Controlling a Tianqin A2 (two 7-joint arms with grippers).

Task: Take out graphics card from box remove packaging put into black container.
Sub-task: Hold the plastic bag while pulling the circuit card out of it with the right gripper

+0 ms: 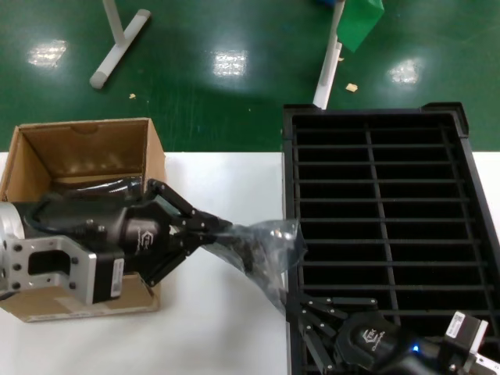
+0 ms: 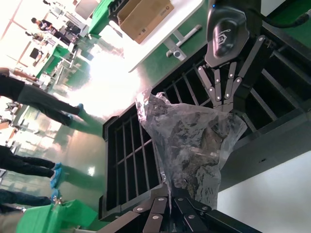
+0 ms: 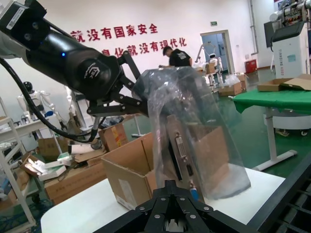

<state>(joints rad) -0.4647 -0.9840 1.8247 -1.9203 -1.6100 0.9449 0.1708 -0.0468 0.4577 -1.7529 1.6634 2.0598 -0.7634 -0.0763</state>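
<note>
The crinkly grey packaging (image 1: 264,248) hangs stretched between my two grippers, above the table beside the black container (image 1: 369,181). My left gripper (image 1: 221,228) is shut on the bag's closed end (image 2: 171,191), to the right of the cardboard box (image 1: 86,148). The graphics card shows through the bag in the right wrist view, where its silver bracket (image 3: 181,156) has a blue port at the lower end. At the container's near left corner, my right gripper (image 1: 295,306) is shut on the bag around the card's end.
The white table (image 1: 226,328) carries the box at the left and the container at the right. Green floor and white table legs (image 1: 117,43) lie beyond. The container's slots (image 2: 131,160) are dark, narrow and ribbed.
</note>
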